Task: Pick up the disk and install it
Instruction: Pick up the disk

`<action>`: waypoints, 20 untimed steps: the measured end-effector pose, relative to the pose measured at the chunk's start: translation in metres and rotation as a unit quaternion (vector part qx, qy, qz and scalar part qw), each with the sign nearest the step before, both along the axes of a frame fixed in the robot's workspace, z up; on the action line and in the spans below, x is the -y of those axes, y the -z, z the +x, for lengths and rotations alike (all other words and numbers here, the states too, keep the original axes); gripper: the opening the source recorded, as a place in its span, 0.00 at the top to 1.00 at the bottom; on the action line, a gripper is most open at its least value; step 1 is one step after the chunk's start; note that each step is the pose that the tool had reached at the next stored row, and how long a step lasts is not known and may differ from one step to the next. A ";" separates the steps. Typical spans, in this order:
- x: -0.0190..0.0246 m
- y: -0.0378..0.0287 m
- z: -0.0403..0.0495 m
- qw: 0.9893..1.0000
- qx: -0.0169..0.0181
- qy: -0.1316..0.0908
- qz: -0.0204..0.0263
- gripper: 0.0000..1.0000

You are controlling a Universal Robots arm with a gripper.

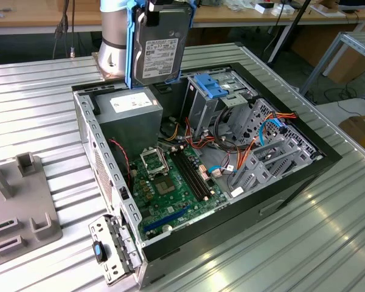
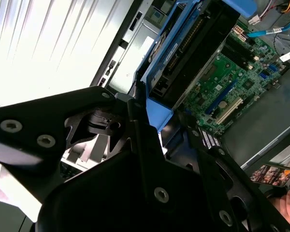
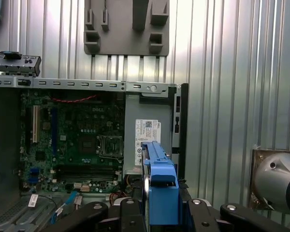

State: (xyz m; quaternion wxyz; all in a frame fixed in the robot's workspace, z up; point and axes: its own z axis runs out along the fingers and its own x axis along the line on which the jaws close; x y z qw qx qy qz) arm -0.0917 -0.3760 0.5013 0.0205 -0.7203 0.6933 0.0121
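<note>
**Exterior view:** the disk (image 1: 160, 48), a silver-grey labelled slab framed by bright blue rails, hangs upright above the open computer case (image 1: 274, 198) on the ribbed table (image 1: 36, 97).

**Second wrist view:** the black tool (image 2: 157, 113) is clamped on the disk's blue end.

**First wrist view:** the disk appears edge-on over the power supply (image 3: 147, 137).
</note>
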 end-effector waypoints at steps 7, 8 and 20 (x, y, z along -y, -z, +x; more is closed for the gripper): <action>0.0032 0.0000 0.0000 1.000 0.000 0.000 0.000 0.64; 0.0051 0.0000 0.0000 1.000 0.000 0.000 0.000 0.64; 0.0088 0.0000 0.0000 1.000 0.000 0.000 0.000 0.64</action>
